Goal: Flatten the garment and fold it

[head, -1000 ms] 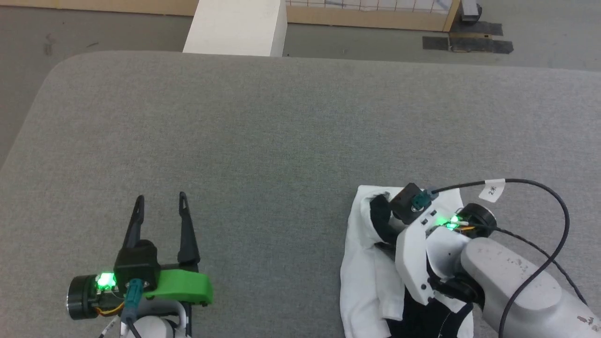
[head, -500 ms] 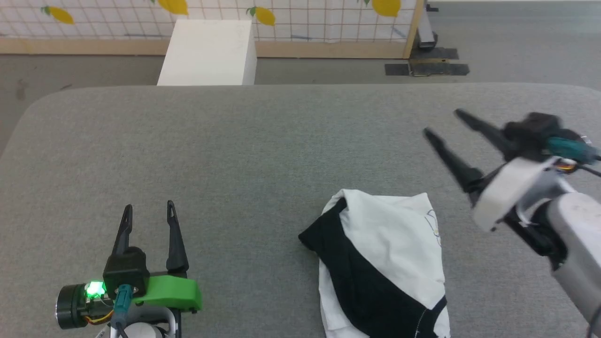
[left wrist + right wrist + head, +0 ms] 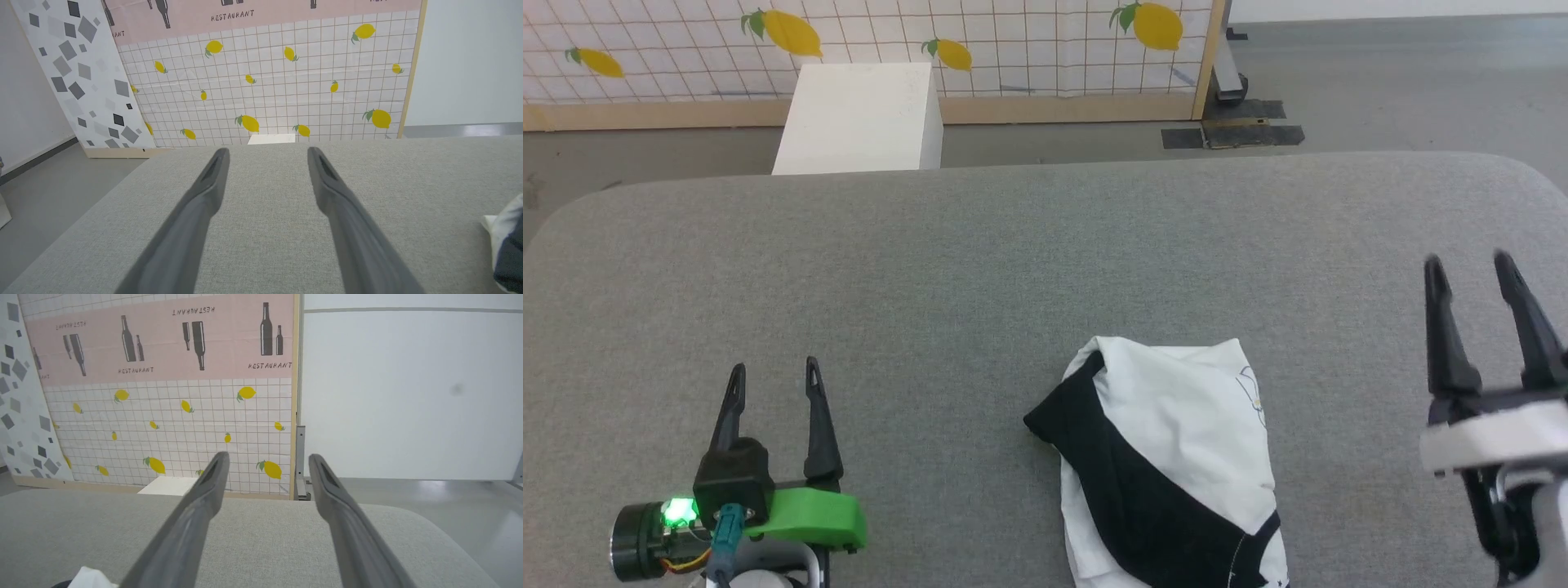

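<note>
Bright, even light, faint shadows (wrist-view edges bow); the floor (image 3: 470,506) gleams, perhaps from overhead.

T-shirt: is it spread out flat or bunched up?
Bunched up. The T-shirt lies in a lumpy bundle on the table, a black part lapped over the white.

Our right pincer (image 3: 1466,260) no longer presses down on the garment (image 3: 1176,425). It now stands off to the right, well apart from the cloth, with its fingers spread wide. Half a second ago it is mid-swing, slanting toward the upper left; now its fingers point almost straight up the head view. With the wrist gone from on top of it, the garment lies uncovered on the tabletop (image 3: 1013,269), a compact bundle with a black band across the white. Our head camera tilts up as well, so the tabletop sits lower in view and the lemon-patterned wall panel (image 3: 1013,49) appears behind it.
</note>
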Available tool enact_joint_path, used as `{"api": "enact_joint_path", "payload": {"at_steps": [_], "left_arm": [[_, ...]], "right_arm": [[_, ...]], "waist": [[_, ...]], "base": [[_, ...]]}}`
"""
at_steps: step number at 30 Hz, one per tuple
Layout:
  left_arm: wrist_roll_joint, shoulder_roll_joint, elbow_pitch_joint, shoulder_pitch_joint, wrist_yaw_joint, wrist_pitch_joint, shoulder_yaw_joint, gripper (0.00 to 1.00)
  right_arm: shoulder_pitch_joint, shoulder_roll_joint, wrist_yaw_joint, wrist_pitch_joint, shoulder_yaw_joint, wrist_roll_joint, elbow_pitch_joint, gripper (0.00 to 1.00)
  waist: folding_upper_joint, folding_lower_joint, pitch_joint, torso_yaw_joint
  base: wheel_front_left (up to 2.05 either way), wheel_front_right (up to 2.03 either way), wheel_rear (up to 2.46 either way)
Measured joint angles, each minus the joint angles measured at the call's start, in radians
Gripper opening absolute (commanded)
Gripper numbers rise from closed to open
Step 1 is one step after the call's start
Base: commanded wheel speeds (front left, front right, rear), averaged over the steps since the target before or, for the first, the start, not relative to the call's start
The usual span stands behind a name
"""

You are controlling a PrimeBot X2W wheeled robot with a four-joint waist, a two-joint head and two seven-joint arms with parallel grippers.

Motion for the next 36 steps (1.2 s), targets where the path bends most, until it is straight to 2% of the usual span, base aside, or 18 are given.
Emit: {"api": "enact_joint_path", "payload": {"at_steps": [4,6,8,9,13,18,22,26,30,33,34,35,36], "left_arm": [[0.000,0.000,-0.011,0.000,0.000,0.000,0.004,1.00],[0.000,0.000,-0.012,0.000,-0.001,0.000,0.005,1.00],[0.000,0.001,-0.012,-0.001,-0.005,0.000,0.004,1.00],[0.001,0.001,-0.012,-0.002,-0.008,0.000,0.003,1.00],[0.001,0.000,-0.011,-0.003,-0.010,0.000,-0.003,1.00],[0.001,-0.004,0.000,-0.012,-0.018,0.000,-0.016,1.00],[0.001,-0.007,0.005,-0.022,-0.018,0.000,-0.018,1.00],[0.000,-0.012,0.006,-0.034,-0.018,0.000,-0.023,1.00],[0.000,-0.020,0.006,-0.061,-0.019,0.000,-0.025,1.00],[0.000,-0.023,0.009,-0.068,-0.020,0.000,-0.024,1.00],[0.000,-0.023,0.010,-0.068,-0.020,0.000,-0.021,1.00],[0.000,-0.023,0.011,-0.068,-0.021,0.000,-0.019,1.00],[0.000,-0.023,0.012,-0.068,-0.021,0.000,-0.014,1.00]], "right_arm": [[0.077,0.065,0.000,-0.007,-0.041,-0.014,-0.051,1.00],[0.077,0.056,0.000,-0.007,-0.013,-0.014,-0.069,1.00],[0.056,0.020,0.000,0.038,0.044,-0.005,-0.073,1.00],[0.038,0.000,0.000,0.081,0.073,0.003,-0.071,1.00],[-0.072,-0.098,0.000,0.374,0.208,0.110,-0.034,1.00],[-0.164,-0.252,0.000,0.745,0.396,0.298,0.026,1.00],[-0.179,-0.303,0.000,0.912,0.486,0.452,0.069,1.00],[-0.190,-0.281,0.000,0.952,0.572,0.514,0.135,1.00],[-0.203,-0.243,0.000,0.925,0.605,0.526,0.224,1.00],[-0.231,-0.250,0.001,0.913,0.653,0.529,0.244,1.00],[-0.236,-0.253,0.001,0.899,0.669,0.532,0.244,0.38],[-0.240,-0.259,0.001,0.882,0.680,0.536,0.241,0.00],[-0.244,-0.265,0.001,0.858,0.689,0.544,0.240,0.00]], "waist": [[0.0000,0.0000,0.007,0.000],[0.0000,0.0000,0.014,0.000],[0.0000,0.0000,0.022,0.001],[0.0000,0.0000,0.024,0.003],[0.0000,0.0000,0.030,0.016],[0.0000,0.0000,0.039,0.042],[0.0000,0.0000,0.049,0.067],[0.0000,0.0000,0.077,0.090],[0.0000,0.0000,0.105,0.106],[0.0000,0.0000,0.121,0.116],[0.0000,0.0000,0.125,0.118],[0.0000,0.0000,0.127,0.118],[0.0000,0.0000,0.128,0.117]], "base": [[0.00,0.00,0.00],[0.00,0.00,0.00],[0.00,0.00,0.00],[0.00,0.00,0.00],[0.00,0.00,0.00],[0.00,0.00,0.00],[0.00,0.00,0.00],[0.00,0.00,0.00],[0.00,0.00,0.00],[0.00,0.00,0.00],[0.00,0.00,0.00],[0.00,0.00,0.00],[0.00,0.00,0.00]]}}
